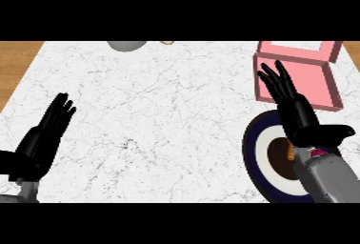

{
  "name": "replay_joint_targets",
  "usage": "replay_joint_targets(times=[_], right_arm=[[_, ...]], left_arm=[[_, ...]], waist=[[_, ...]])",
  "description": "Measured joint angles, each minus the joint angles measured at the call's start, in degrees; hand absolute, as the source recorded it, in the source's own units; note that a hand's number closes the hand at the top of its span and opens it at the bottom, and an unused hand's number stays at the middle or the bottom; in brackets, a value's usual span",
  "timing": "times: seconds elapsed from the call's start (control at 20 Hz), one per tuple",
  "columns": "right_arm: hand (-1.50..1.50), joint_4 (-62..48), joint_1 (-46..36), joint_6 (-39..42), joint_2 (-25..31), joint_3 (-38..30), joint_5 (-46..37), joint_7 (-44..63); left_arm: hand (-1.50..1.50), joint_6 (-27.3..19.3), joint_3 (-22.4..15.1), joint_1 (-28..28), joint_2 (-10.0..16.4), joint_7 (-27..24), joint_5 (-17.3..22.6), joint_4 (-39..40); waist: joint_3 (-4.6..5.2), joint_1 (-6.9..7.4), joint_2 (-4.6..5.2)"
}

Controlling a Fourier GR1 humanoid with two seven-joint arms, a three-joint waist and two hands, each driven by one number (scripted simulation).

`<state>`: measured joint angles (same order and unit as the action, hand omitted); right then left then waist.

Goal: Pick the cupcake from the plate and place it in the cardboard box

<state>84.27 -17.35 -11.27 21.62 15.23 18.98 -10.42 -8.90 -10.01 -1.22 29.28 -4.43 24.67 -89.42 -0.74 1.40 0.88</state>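
A round plate [257, 157] with a dark blue rim and white ring lies at the lower right of the marble counter. On its centre sits the cupcake [284, 157], dark brown with an orange streak, mostly hidden by my right forearm. My right hand [295, 112] hovers over the plate's far edge, fingers straight and pointing toward the box, thumb out to the right, holding nothing. The box [316, 78] is pink, open, lid flap back, at the upper right. My left hand [44, 136] rests open at the lower left, fingers up.
A grey rounded object [126, 45] and a small tan object [167, 42] sit at the counter's far edge. Wooden floor [15, 66] shows beyond the counter's left side. The marble counter [162, 119] stretches between my hands.
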Motion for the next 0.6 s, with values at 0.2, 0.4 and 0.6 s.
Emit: replay_joint_targets(times=[0.2, 0.4, 0.6], right_arm=[[-1.5, 3.86, 2.09, -5.32, 5.42, -4.93, -2.95, 2.04], [-1.5, 3.37, 6.47, -10.61, 16.2, -11.45, -9.11, 5.41], [-1.5, 6.83, 15.68, -13.45, 24.4, -16.73, -12.84, 7.78]], left_arm=[[0.0, 0.1, 0.49, -1.02, 2.65, -1.27, -3.35, -0.28], [0.0, 0.83, 0.23, -1.57, 5.9, -2.66, -6.76, -1.09], [0.0, 1.55, -1.35, -2.35, 6.96, -2.64, -9.21, -2.2]], waist=[[0.56, -3.2, -1.19], [1.04, -8.06, -2.22], [0.97, -8.71, -2.23]])
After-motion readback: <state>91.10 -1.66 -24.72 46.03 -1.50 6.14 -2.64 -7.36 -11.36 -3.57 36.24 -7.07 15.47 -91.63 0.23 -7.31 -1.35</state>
